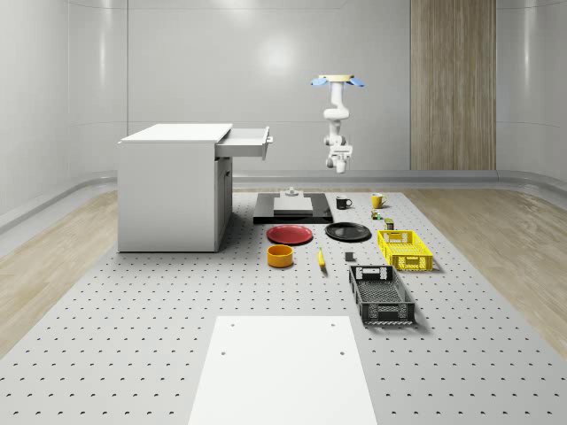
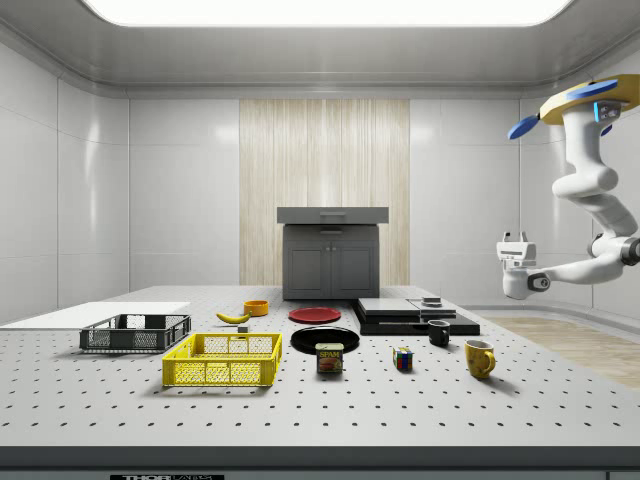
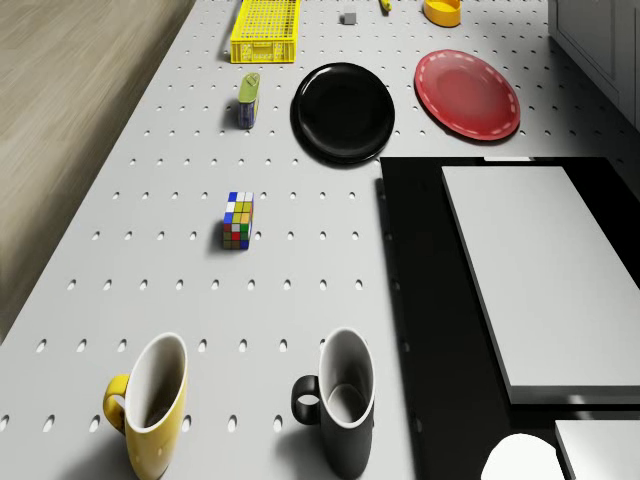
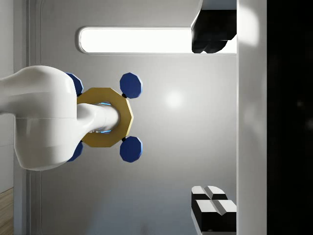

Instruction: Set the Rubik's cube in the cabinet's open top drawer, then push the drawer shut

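Nearest to the whole-scene camera, a white sheet (image 1: 281,367) lies flat at the front edge of the table (image 1: 106,319). Behind it, toward the right edge, stand a black basket (image 1: 381,295) and then a yellow basket (image 1: 404,249). Near the middle are an orange bowl (image 1: 280,256), a red plate (image 1: 291,234) and a black plate (image 1: 348,231).

Rubik's cube (image 3: 238,220) rests on the bare table, near the far right corner, well apart from the cabinet (image 1: 168,190). A yellow mug (image 3: 152,400) and a black mug (image 3: 340,400) stand beyond it, toward the far edge, and a can (image 3: 248,98) stands between the cube and the yellow basket.

On the left side of the table stands the cabinet, and its top drawer (image 1: 243,142) is pulled out and open.

High above the far edge of the table hovers the drone (image 1: 337,81), and the arm hangs down from it. Its gripper (image 2: 513,248) is in the air, above the mugs, well above the cube. In the wrist view the fingers (image 4: 213,208) are wide apart, and they hold nothing.
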